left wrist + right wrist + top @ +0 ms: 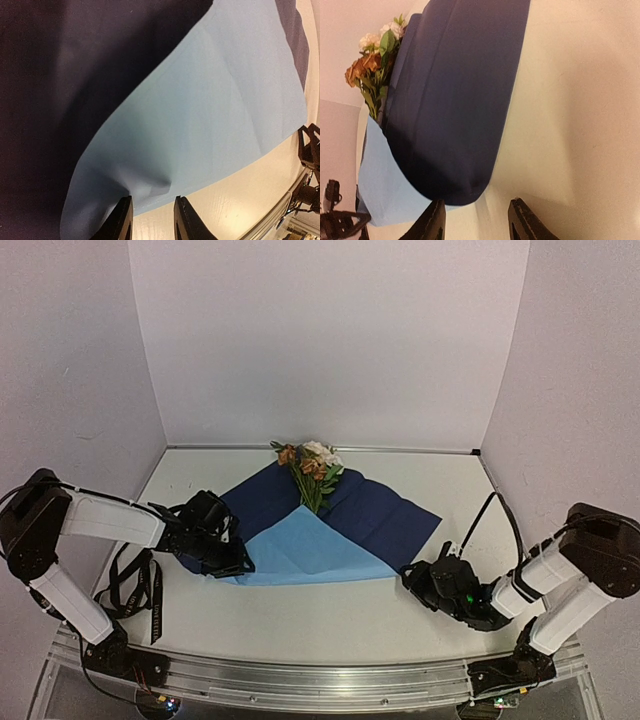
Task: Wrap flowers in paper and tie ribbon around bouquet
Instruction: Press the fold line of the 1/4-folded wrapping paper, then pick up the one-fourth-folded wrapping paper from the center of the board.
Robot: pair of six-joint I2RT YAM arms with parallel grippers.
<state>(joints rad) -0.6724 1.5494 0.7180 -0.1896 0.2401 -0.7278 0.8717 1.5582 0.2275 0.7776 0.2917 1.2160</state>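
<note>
My L gripper (153,201): jaws apart, empty; paper (210,115) edge just ahead.
My R gripper (478,202): jaws apart, empty.
Flowers (312,468): stems under paper fold.

Paper (380,515) lies spread across the middle of the counter (330,625), with its near part folded up over the sheet. Flowers (312,468) lie on the paper's far part, heads toward the far edge and stem ends at the tip of the fold. Ribbon (152,595) lies on the counter toward the near left corner, apart from the paper. Left tool (232,558) sits at the paper's left corner. Right tool (412,578) sits just beside its right corner, toward the counter's near right corner.
</note>
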